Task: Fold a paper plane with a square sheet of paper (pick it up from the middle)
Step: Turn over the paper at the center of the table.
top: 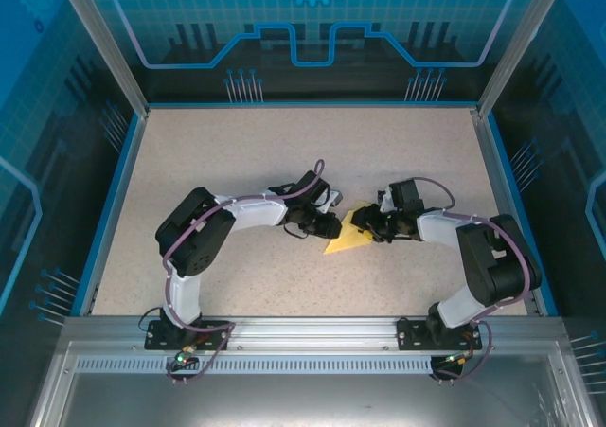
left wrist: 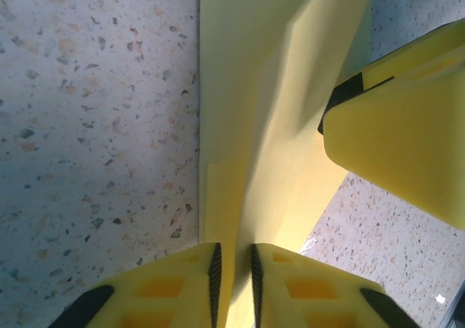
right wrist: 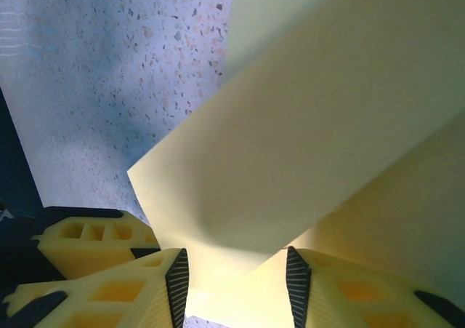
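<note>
Paper [top: 347, 239], pale yellow and already partly folded into a pointed shape, lies on the speckled table [top: 284, 152] between the two sets of fingers, which meet over it from either side. From above, the left gripper [top: 327, 224] reaches the paper's left edge and the right gripper [top: 371, 224] its right edge, the fingertips of the two near each other. In the left wrist view the paper [left wrist: 247, 124] runs as a long raised strip straight out from the left gripper [left wrist: 234, 259], with bare table [left wrist: 94, 124] to the left of the fingers. The black pads [left wrist: 215, 273] stand close together with only a slim gap, and the paper fills that gap, so the left fingers straddle a ridge of the paper. Ahead and to the right of those fingers, one yellow finger [left wrist: 392, 132] of the right gripper sits against the paper's far edge. In the right wrist view a broad flap of paper [right wrist: 327, 139] rises ahead of the right gripper [right wrist: 236, 270] and slopes away to the right, with another layer beneath it. Its pads [right wrist: 178, 284] stand well apart with paper lying between them; whether they press on it or merely straddle it I cannot tell. Just left of these fingers, a left finger [right wrist: 80, 241] shows beside the paper's corner.
</note>
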